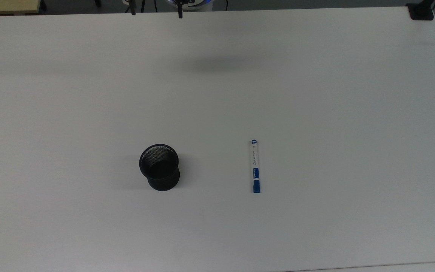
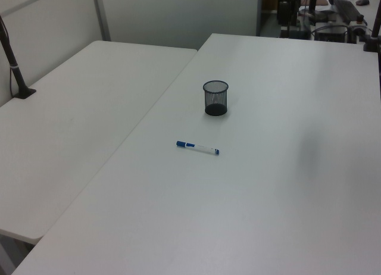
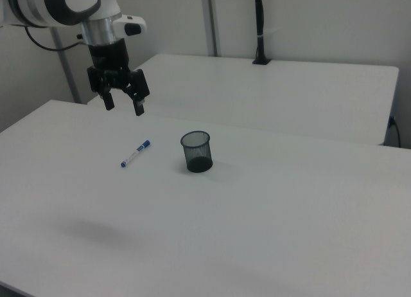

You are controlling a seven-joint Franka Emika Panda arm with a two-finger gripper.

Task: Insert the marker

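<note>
Top view: the marker (image 1: 255,166) lies flat on the white bench (image 1: 315,94), pointing up-down in the frame, blue cap at the bottom end, small blue tip at the top. The black mesh cup (image 1: 159,166) stands upright well apart from it, toward the top view's left, mouth open and nothing inside as far as I can tell. Left view: same deal, marker (image 2: 197,147) lying crosswise nearer the camera, cup (image 2: 215,97) further back, clear gap between them. Right view: here's the claw (image 3: 122,102), hanging in the air above the bench and off to the right view's left of the marker (image 3: 135,153), fingers spread and holding nothing. Cup (image 3: 196,151) sits just to the right view's right of the marker. Handling-wise I'd guess it's light, rigid and round, so it'll want to roll or slip if pinched off-centre. Best bet is probably grabbing across the white barrel near the middle, then tipping it upright to drop it in the cup.
</note>
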